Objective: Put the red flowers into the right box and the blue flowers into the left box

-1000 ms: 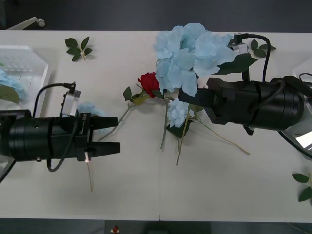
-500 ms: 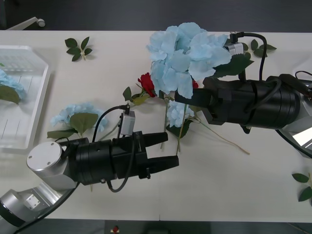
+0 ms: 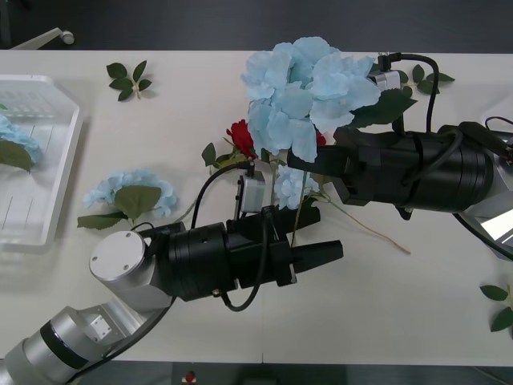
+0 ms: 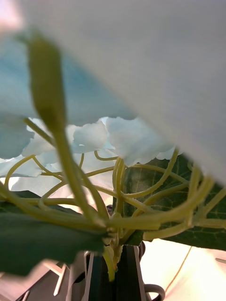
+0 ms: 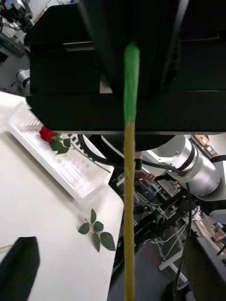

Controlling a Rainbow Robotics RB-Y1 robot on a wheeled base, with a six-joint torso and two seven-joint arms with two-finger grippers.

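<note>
Having swung in from nine o'clock, the left gripper (image 3: 315,233) now straddles the hanging hydrangea stem (image 3: 298,216), fingers apart — a handover from the clamped right gripper (image 3: 309,164).

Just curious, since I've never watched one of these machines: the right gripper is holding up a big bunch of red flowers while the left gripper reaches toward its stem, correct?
Not quite. The front view shows the right gripper holding a big cluster of blue flowers, not red ones; the only red flowers there lie on the table. The left gripper does reach toward the stem.
</note>
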